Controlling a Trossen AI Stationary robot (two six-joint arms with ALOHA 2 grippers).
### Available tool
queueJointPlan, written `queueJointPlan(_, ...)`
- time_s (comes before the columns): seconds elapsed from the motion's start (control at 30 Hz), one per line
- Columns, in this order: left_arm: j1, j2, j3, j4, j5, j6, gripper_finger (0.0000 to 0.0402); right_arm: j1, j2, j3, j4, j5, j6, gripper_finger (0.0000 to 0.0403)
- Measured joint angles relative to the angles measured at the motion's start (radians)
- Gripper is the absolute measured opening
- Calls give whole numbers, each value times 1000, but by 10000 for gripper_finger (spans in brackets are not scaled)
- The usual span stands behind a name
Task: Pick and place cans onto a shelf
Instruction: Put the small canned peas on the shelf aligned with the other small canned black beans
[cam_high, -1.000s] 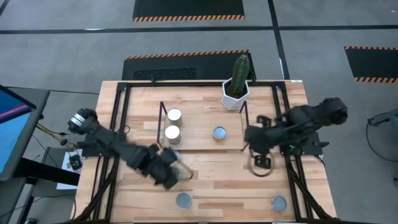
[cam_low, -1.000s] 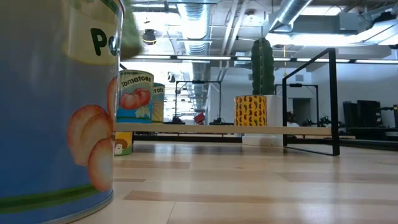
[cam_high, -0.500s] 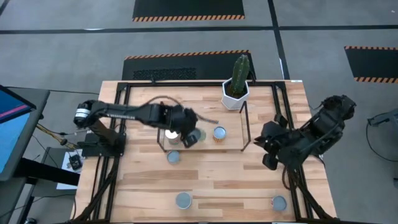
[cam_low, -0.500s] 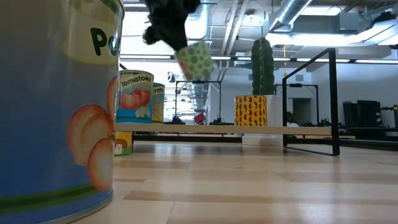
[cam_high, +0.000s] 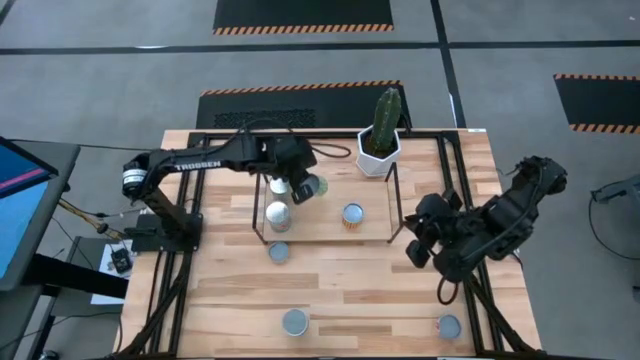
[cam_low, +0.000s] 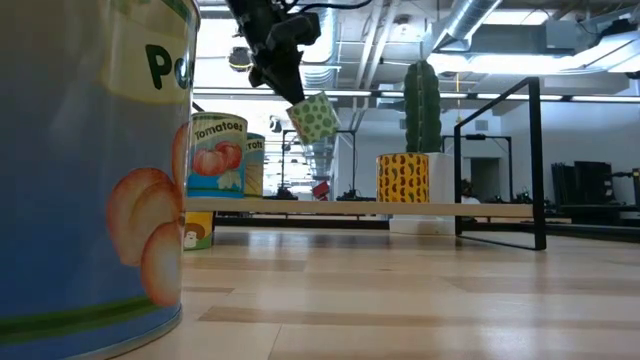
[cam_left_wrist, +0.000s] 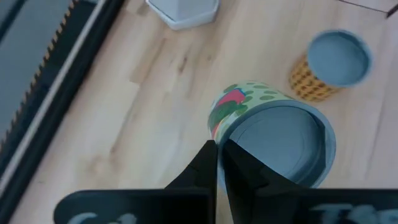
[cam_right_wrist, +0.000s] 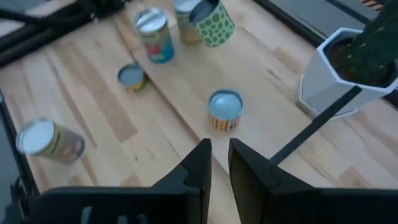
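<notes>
The left gripper is pinching the rim of a green-dotted can, which hangs tilted in the air above the shelf, beside two cans already standing there. The can looks stiff and light (a smooth label, so maybe slippery); a hold across the body would be safer. The right gripper, empty and slightly apart, waits near the table's right side.

Grey floor surrounds wood table — hazard-striped black mats laid out; exposed ceiling ducts overhead.
</notes>
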Motion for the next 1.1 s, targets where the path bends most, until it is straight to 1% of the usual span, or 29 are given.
queueJointPlan(0.13,38,0,0,75,65,54,0,-18,0,-1,0,41,33,81)
queueJointPlan(0.23,45,0,11,121,74,93,0,-43,0,-1,1,41,40,81)
queueJointPlan(0.33,47,23,63,126,77,145,0,-68,0,-1,0,41,40,81)
queueJointPlan(0.37,47,39,91,116,79,156,0,-77,0,-1,2,41,39,81)
queueJointPlan(0.4,47,65,118,73,78,168,0,-85,0,-1,1,40,40,81)
queueJointPlan(0.5,48,161,225,0,81,211,0,-105,0,-1,1,39,39,81)
queueJointPlan(0.63,54,267,377,-119,86,256,0,-112,0,-1,0,37,39,81)
queueJointPlan(0.73,58,340,460,-178,99,276,0,-111,0,-1,1,36,38,81)
queueJointPlan(0.97,51,528,602,-261,117,272,0,-111,0,0,2,34,39,81)
queueJointPlan(1.1,35,585,649,-294,125,274,0,-108,0,0,5,33,39,81)
